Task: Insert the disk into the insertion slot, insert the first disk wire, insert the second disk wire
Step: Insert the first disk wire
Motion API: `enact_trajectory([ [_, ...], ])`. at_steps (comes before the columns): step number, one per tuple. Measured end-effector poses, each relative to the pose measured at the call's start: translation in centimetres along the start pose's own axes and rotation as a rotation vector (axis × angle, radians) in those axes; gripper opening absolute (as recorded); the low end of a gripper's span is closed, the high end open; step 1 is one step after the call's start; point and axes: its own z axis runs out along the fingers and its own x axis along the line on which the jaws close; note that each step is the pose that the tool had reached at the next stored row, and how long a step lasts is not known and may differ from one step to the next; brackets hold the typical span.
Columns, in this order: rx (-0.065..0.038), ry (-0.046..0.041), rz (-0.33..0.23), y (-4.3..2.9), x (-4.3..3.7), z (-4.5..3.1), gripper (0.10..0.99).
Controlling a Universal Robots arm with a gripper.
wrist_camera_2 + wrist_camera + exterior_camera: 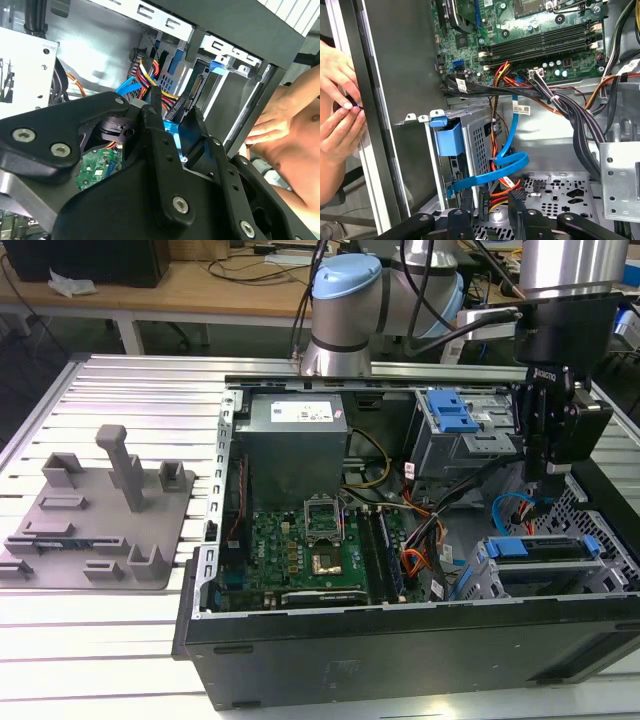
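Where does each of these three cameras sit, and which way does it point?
Exterior view: off the arm, looking down into the open computer case; arm and tool show.
First wrist view: on the wrist, facing past the tool at motherboard and blue cable.
Second wrist view: on the wrist, facing past the tool at the drive cage.
Shared by both wrist views: tool, blue cable, a person's hand.

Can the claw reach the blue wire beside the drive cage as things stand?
Probably yes: the claw hangs close by the blue wire with nothing between them, though red and yellow wires crowd it.
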Motion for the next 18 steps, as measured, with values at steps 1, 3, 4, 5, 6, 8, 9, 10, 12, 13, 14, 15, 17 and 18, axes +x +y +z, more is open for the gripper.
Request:
enact_trajectory([
  [1, 0.001, 0.0007, -0.002, 0.0, 0.0, 0.0, 0.412],
  [3, 0.002, 0.0032, -0.004, 0.0, 0.0, 0.0, 0.412],
  [4, 0.002, 0.0038, -0.005, 0.0, 0.0, 0.0, 0.412],
  [5, 0.003, 0.0042, -0.005, 0.0, 0.0, 0.0, 0.412],
  [6, 0.003, 0.0045, -0.005, 0.0, 0.0, 0.0, 0.412],
  [8, 0.003, 0.0046, -0.006, 0.0, 0.01, 0.01, 0.412],
  [9, 0.004, 0.0045, -0.006, 0.0, 0.01, 0.02, 0.412],
  [10, 0.004, 0.0044, -0.006, 0.0, 0.02, 0.03, 0.412],
  [12, 0.004, 0.0053, -0.007, 0.0, 0.03, 0.03, 0.396],
  [13, 0.004, 0.0059, -0.007, 0.0, 0.04, 0.03, 0.322],
  [14, 0.004, 0.0065, -0.008, 0.0, 0.04, 0.04, 0.322],
  [15, 0.005, 0.0069, -0.008, 0.0, 0.04, 0.05, 0.322],
  [17, 0.005, 0.008, -0.009, 0.0, 0.05, 0.09, 0.322],
  [18, 0.005, 0.0101, -0.009, 0.01, 0.06, 0.11, 0.322],
])
